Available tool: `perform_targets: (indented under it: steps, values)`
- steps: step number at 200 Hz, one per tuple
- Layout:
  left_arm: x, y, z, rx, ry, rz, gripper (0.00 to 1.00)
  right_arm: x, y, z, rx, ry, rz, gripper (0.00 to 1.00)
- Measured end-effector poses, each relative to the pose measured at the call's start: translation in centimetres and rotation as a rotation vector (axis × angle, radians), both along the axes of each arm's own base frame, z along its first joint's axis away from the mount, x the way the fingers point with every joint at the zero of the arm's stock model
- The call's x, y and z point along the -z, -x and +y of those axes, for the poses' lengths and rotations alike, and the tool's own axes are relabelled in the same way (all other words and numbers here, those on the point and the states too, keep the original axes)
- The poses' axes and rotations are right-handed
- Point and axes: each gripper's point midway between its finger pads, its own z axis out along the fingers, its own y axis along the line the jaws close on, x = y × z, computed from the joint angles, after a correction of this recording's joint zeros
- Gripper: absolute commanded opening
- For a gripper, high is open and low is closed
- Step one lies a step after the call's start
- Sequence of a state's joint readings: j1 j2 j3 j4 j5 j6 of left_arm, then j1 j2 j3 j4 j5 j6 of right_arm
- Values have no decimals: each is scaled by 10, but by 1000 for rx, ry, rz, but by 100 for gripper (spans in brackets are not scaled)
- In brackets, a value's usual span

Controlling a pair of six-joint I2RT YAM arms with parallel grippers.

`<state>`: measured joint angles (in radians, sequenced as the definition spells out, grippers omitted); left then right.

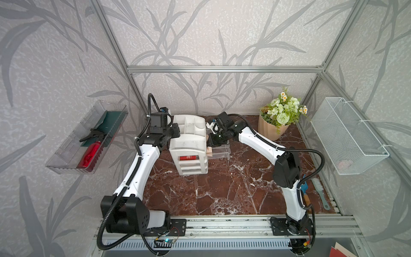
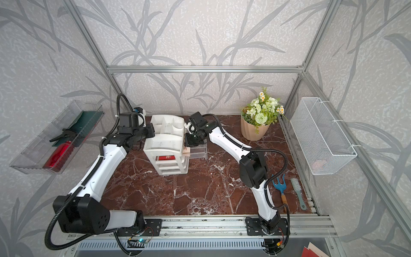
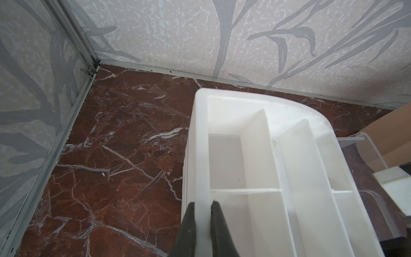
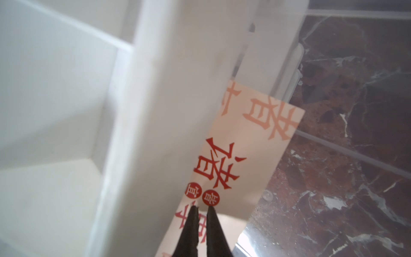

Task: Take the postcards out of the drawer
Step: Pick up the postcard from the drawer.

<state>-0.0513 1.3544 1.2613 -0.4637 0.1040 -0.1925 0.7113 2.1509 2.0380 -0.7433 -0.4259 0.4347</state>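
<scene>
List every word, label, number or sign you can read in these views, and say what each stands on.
Peach postcard, right wrist view: large red Chinese characters and two round red seals, seen rotated and partly cut off. I cannot read them reliably.
Red postcard, in the top slot of the white organizer: white print, too small to read.
Nothing else in any view carries legible text.
</scene>
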Motion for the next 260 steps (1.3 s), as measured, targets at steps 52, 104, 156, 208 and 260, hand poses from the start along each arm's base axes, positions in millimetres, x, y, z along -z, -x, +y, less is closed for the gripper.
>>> perform_targets:
  steps: [52, 104, 156, 208, 260]
  values:
    - [0, 0, 0, 0, 0, 0, 0, 9, -8, 1, -1, 94, -14, 11]
    - [0, 0, 0, 0, 0, 0, 0, 16, -10, -13, 14, 203, -28, 11]
    - [0, 0, 0, 0, 0, 0, 0, 19, -12, -30, 32, 293, -51, 11]
    - [0, 0, 0, 0, 0, 0, 0, 20, -14, -37, 42, 337, -72, 26]
    - [0, 0, 0, 0, -1, 0, 0, 13, -14, -37, 40, 329, -90, 44]
